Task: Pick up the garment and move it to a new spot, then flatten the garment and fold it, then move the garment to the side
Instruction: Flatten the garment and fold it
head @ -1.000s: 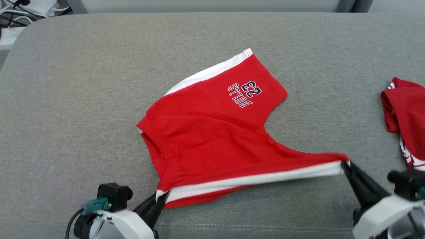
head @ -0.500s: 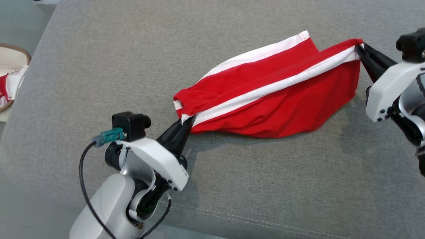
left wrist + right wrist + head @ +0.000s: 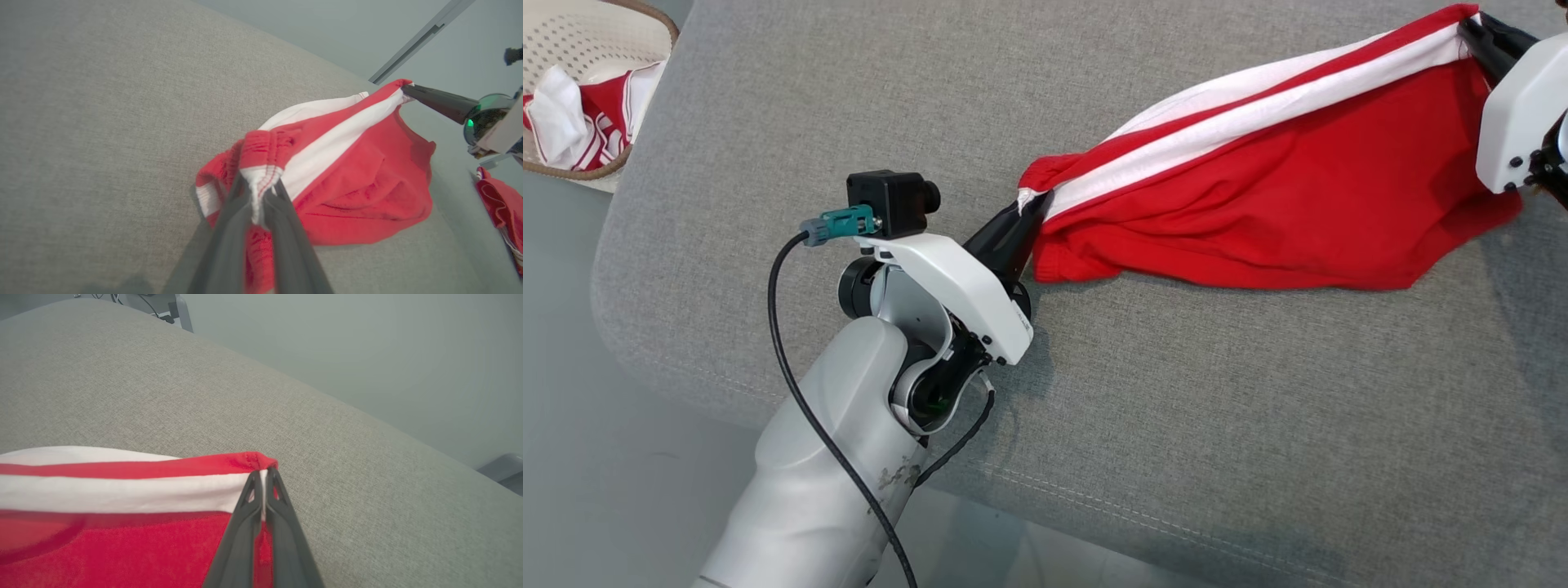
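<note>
- The step in hand, as I judge it, is the fold. I have the red shorts point(image 3: 1258, 188) strung between both arms along one white-striped side, held up above the grey cushion point(image 3: 1176, 425). The loose red body sags toward the cushion, and I cannot tell whether its lower edge touches.
- Left gripper point(image 3: 1031, 214): its fingers are pressed together on the waistband corner, over the cushion's near-left part. My left wrist view shows the stitched white hem nipped between them.
- Right gripper point(image 3: 1468, 28): it is pinching the leg-hem corner at the stripe's other end, toward the cushion's far right. The tips meet with cloth between them.
- The stripe runs taut, so both grips look sound to me.
- The next move calls for carrying the held edge across onto the second striped edge with both arms in step. Tension should stay even, with release only once the cloth lies flat on the cushion.
- A woven basket point(image 3: 596, 37) of red-and-white clothes sits off the cushion's left edge, and another red garment point(image 3: 498, 200) lies at its right end. I would steer clear of both.
</note>
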Controlling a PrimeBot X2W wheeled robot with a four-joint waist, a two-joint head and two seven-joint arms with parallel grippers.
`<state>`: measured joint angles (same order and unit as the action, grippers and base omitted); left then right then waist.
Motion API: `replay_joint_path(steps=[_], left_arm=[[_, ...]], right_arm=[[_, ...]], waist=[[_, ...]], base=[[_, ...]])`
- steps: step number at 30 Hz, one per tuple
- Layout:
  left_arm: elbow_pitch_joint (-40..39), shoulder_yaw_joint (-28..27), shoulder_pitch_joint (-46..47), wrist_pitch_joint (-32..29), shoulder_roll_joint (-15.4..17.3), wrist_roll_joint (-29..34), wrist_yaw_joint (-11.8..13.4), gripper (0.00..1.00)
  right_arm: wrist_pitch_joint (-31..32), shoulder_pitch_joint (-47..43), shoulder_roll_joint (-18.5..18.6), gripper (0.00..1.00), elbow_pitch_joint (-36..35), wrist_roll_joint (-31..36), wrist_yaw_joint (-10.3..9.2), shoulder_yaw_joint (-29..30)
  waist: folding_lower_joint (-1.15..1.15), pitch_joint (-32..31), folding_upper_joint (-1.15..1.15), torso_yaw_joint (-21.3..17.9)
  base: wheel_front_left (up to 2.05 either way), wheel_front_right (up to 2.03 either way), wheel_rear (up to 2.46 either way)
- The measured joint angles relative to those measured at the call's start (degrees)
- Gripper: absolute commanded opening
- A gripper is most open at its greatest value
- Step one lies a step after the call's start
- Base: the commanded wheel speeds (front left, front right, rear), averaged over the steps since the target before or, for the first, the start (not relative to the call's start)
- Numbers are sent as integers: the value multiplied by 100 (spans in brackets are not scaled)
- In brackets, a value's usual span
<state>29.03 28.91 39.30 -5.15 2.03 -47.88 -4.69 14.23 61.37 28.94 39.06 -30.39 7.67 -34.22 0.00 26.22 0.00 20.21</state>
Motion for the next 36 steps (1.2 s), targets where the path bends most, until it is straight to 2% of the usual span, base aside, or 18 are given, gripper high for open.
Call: replay_joint_path(steps=[1, 2, 3, 4, 5, 11, 14, 18, 23, 28, 29, 36], left_arm=[[90, 19, 61, 56, -19, -66, -37, 28], [164, 44, 113, 133, -44, -100, -38, 100], [224, 71, 147, 196, -63, -115, -48, 100], [224, 71, 147, 196, -63, -115, -48, 100], [335, 147, 208, 338, -73, -115, -104, 100], [444, 166, 232, 931, -79, -32, -60, 100], [419, 202, 215, 1268, -57, 238, 147, 100], [140, 242, 47, 1639, 85, 611, 570, 100], [-328, 218, -506, 1778, 376, 871, 1018, 100], [-856, 240, -996, 1778, 635, 987, 1314, 100], [-1032, 241, -1195, 1771, 747, 1018, 1439, 100], [-1486, 175, -1892, 1692, 1103, 1048, 1780, 100]], right_arm=[[-69, 77, 2, 0, 92, -66, 0, -74], [-155, 138, -3, 29, 167, -156, 0, -136], [-268, 187, -19, 85, 243, -223, 0, -178], [-268, 187, -19, 85, 243, -223, 0, -178], [-500, 276, -35, 100, 372, -348, 0, -219], [-1189, 386, -133, 100, 669, -653, 0, -183], [-1599, 380, -155, 100, 843, -666, 0, -180], [-2248, 297, -162, 100, 940, -648, -1, -121], [-2711, -343, -322, 100, 912, -521, -1, 59], [-2842, -1084, -519, 100, 450, -326, -1, 444], [-2847, -1443, -613, 100, 136, -158, -1, 655], [-2858, -3163, -1139, 100, -1238, 533, -1, 1961]], waist=[[0, 39, 0, 28], [0, 67, 0, 51], [0, 88, 0, 66], [0, 88, 0, 66], [0, 114, 0, 80], [0, 104, 0, 63], [0, 54, 0, 46], [0, -36, 0, -6], [0, -182, 0, -175], [0, -333, 0, -413], [0, -402, 0, -519], [0, -757, 0, -826]], base=[[0, 0, 0], [0, 0, 0], [0, 0, 0], [0, 0, 0], [0, 0, 0], [0, 0, 0], [0, 0, 0], [0, 0, 0], [0, 0, 0], [0, 0, 0], [0, 0, 0], [0, 0, 0]])
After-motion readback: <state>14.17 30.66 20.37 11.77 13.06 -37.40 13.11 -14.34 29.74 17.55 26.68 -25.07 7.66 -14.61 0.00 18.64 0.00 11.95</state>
